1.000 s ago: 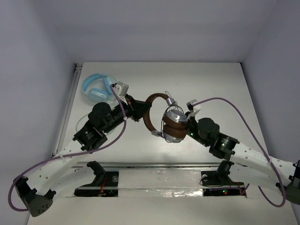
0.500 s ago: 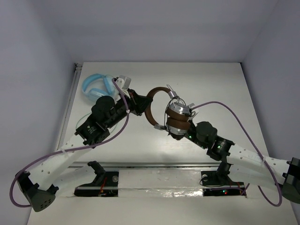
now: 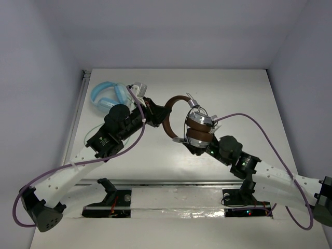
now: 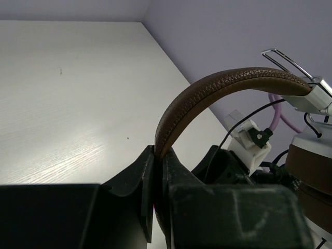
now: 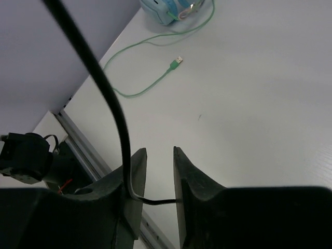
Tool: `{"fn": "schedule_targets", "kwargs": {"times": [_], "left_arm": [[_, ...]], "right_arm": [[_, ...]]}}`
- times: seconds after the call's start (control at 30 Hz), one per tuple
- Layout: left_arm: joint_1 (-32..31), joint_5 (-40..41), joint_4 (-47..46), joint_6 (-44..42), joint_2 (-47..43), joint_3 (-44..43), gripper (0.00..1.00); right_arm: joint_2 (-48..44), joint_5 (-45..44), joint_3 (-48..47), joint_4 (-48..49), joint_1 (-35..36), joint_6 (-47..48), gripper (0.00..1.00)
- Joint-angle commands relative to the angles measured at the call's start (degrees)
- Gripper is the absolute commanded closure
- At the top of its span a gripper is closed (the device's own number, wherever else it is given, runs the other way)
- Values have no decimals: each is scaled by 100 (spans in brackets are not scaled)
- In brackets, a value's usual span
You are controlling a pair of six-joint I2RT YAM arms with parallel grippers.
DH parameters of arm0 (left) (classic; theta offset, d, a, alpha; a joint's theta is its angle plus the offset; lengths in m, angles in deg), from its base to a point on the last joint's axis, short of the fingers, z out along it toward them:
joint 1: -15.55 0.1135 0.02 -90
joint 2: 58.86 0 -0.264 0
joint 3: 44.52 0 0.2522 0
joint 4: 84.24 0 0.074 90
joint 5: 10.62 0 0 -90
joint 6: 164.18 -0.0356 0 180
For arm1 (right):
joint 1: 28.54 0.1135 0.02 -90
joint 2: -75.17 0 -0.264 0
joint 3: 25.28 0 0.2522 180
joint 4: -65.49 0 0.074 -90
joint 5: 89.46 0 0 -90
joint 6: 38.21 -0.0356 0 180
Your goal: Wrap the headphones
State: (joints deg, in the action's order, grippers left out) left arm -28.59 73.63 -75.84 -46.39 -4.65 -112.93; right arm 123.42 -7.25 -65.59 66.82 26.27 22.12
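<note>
The headphones (image 3: 198, 129) hang above the table, brown headband (image 3: 168, 111) arching left from the silver cups and brown pads. My left gripper (image 3: 158, 115) is shut on the headband's left end; in the left wrist view the band (image 4: 218, 85) rises from between the fingers of that gripper (image 4: 160, 150). My right gripper (image 3: 201, 148) sits just below the cups, partly hidden by them. In the right wrist view this gripper (image 5: 160, 153) is open, and the thin black cable (image 5: 111, 104) runs down the left finger and bends across the gap without being pinched.
Light blue headphones (image 3: 106, 96) lie at the back left of the table, their green cable (image 5: 155, 83) and plug (image 5: 177, 62) trailing over the white surface. A metal rail (image 3: 171, 182) runs along the near edge, above both arm bases.
My right gripper's jaws have parted and are now closing again. The left gripper has carried the headphones slightly up and right.
</note>
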Motion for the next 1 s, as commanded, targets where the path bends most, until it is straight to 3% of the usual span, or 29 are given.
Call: {"fn": "schedule_targets", "kwargs": {"times": [0.0,0.1,0.23,0.3,0.43,0.5,0.53,0.73,0.97], "left_arm": [[19,49,-790,340,-131,-432,100],[19,75,-861,455,-122,-415,100],[19,215,-940,569,-139,-406,100],[19,233,-1001,587,-104,-406,100],[19,470,-984,631,-78,-397,100],[19,865,-984,701,-113,-380,100],[19,988,-993,745,-122,-362,100],[19,2156,-1203,1070,89,-160,100],[19,3808,-1582,1105,483,236,100]], "right_arm": [[-131,-108,158,240,-23,-82,66],[-237,-91,316,283,-23,-232,73],[-246,6,483,407,-23,-443,70],[-220,76,501,468,-23,-452,78],[-254,23,492,477,-23,-592,85],[-281,76,510,425,-23,-662,99],[-281,102,493,390,-23,-776,100],[-272,278,466,284,-23,-1207,100],[-193,865,264,143,30,-997,100]]}}
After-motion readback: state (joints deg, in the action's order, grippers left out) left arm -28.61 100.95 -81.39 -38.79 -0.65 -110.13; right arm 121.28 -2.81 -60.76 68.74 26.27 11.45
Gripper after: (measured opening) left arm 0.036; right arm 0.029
